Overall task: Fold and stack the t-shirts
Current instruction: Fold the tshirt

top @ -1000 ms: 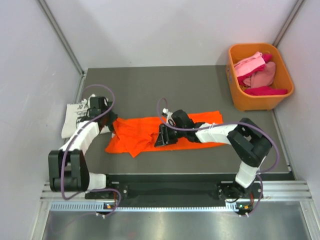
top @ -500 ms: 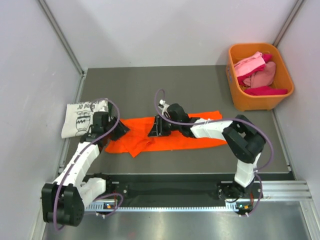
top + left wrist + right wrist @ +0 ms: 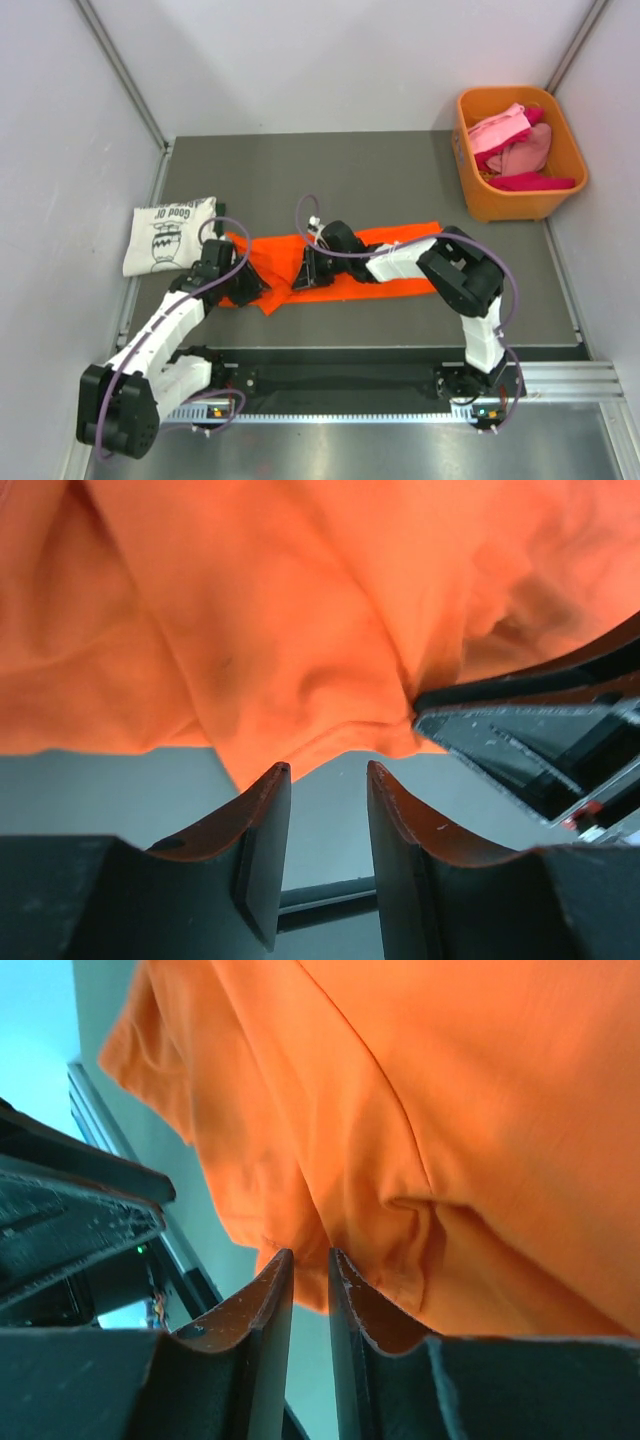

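The bright orange t-shirt [image 3: 405, 236] lies crumpled across the middle of the table. It fills the left wrist view [image 3: 280, 610] and the right wrist view [image 3: 450, 1090]. My right gripper [image 3: 303, 278] is low at the shirt's near edge, and its jaws [image 3: 310, 1257] are nearly closed on the hem. Creases run into its tip [image 3: 530, 730]. My left gripper [image 3: 262, 288] is just left of it, open and empty [image 3: 328, 770], with bare table between its fingers. The white printed t-shirt [image 3: 165, 235] lies folded at the far left.
An orange plastic bin [image 3: 520, 205] at the back right holds pink, red and magenta shirts [image 3: 515, 145]. Grey walls close in the table on the left, back and right. The arm bases and a rail run along the near edge.
My left gripper has moved right and nearer, from the shirt's left end to its near-left edge. My right gripper has moved left along the shirt. The two grippers are now close together.
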Controlling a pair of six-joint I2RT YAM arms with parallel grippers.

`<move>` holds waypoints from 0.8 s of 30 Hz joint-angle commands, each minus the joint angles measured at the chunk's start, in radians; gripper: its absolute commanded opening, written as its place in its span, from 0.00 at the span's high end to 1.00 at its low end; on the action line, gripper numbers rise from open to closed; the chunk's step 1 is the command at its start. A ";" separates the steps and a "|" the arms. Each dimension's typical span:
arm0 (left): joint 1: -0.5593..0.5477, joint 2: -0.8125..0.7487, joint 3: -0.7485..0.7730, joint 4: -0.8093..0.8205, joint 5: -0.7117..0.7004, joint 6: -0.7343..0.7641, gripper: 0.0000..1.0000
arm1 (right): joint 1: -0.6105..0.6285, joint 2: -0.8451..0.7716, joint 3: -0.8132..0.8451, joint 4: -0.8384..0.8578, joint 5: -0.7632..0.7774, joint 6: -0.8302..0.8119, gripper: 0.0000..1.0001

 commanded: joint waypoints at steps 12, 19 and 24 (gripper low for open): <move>-0.010 0.074 -0.115 0.002 -0.082 -0.004 0.57 | 0.034 -0.057 0.040 -0.166 0.098 -0.095 0.75; -0.010 -0.117 -0.074 -0.091 -0.212 -0.076 0.64 | 0.021 -0.171 0.020 -0.212 0.184 -0.167 0.66; -0.010 -0.200 -0.055 -0.107 -0.193 -0.090 0.53 | -0.021 -0.276 -0.020 -0.241 0.244 -0.215 0.58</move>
